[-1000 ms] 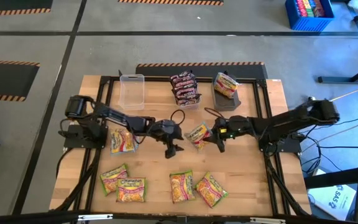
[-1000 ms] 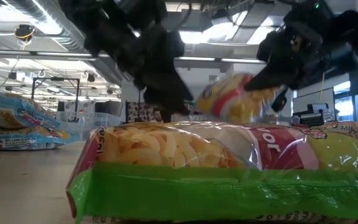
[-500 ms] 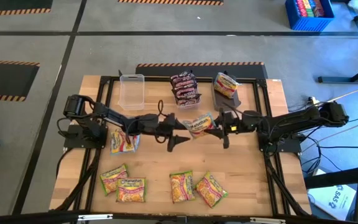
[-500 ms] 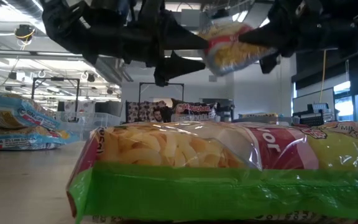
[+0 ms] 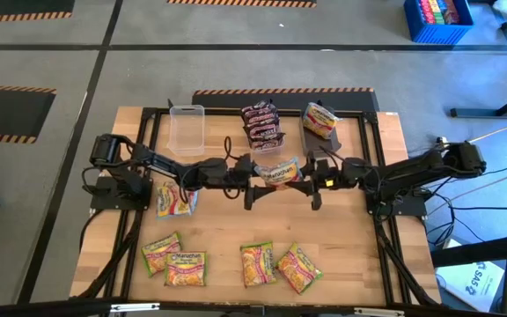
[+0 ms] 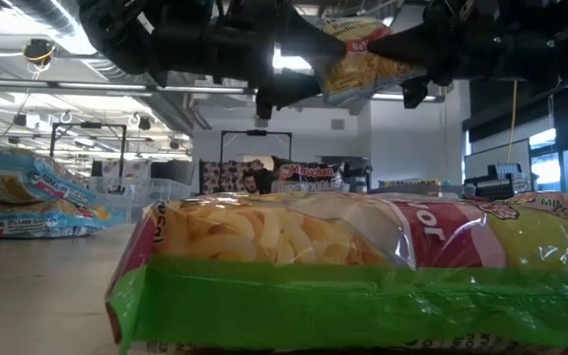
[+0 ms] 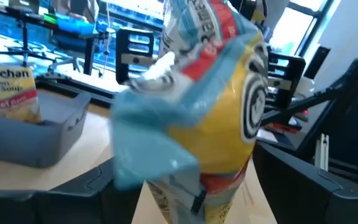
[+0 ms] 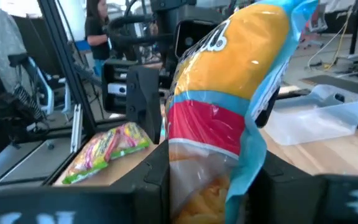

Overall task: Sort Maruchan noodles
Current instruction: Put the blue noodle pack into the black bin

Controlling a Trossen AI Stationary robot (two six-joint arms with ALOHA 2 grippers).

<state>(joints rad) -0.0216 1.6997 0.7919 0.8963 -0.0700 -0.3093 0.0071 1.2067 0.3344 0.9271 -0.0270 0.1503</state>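
A yellow-orange Maruchan noodles packet with blue edges (image 5: 277, 173) hangs in the air over the middle of the table, between my two grippers. My right gripper (image 5: 310, 180) is shut on its right end and points level toward the table's left. My left gripper (image 5: 253, 182) faces it, level and open, its fingers standing on either side of the packet's left end (image 7: 166, 155); whether they touch it I cannot tell. Several yellow-green packets (image 5: 186, 269) lie flat near the table's near edge, and another packet (image 5: 173, 199) lies under my left arm. My right gripper pinches the packet's right end (image 8: 194, 171) between its two fingers (image 8: 157, 180). The fingers come level from the table's right. The packet is lifted clear of the table and sticks out toward my left gripper, roughly level in the low view (image 6: 363, 59).
Along the far edge stand a clear tub (image 5: 187, 129), a tub stacked with dark maroon packets (image 5: 262, 125) and a dark grey tub (image 5: 324, 141) holding a yellow packet (image 5: 320, 119). One packet (image 6: 343, 266) lies right in front of the low camera.
Both grippers have risen and tipped from pointing down to pointing level. My right gripper has carried the packet up, well clear of the table. My left gripper has swung up to the packet's left end and stays open.
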